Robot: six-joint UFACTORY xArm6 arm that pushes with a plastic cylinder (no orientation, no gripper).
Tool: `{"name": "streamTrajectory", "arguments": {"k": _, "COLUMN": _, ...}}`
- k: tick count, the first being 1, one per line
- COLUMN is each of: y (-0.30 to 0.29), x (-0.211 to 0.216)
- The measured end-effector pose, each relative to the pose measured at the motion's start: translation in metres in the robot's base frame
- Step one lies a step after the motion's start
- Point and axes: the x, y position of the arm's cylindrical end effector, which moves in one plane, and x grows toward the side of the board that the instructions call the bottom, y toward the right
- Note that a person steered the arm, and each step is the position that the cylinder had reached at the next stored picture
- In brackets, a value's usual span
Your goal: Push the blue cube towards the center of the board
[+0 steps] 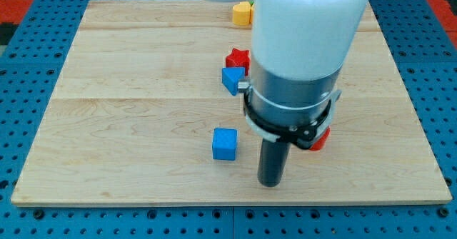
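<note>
Two blue blocks: blue cube (224,143) at lower centre of light wooden bench (136,103), just left of my tip (270,183), w/ small gap; other blue block (232,79) touches red star-ish block (238,58) above it. One yellow block (243,13) at view's top, partly cut off by arm. One red block (320,138) right of rod, partly hidden behind clamp, shape unclear. No jaws, plain dark rod, holds nothing.

White arm housing (307,25), grey collar, black clamp, dark rod
</note>
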Motion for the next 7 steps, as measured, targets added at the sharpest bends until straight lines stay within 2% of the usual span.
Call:
{"name": "streamTrajectory", "arguments": {"k": 1, "y": -0.016, "x": 0.007}}
{"name": "streamTrajectory", "arguments": {"k": 3, "y": -0.016, "x": -0.025}}
{"name": "streamTrajectory", "arguments": {"k": 5, "y": -0.060, "x": -0.007}}
{"name": "streamTrajectory", "arguments": {"k": 7, "y": -0.067, "x": -0.022}}
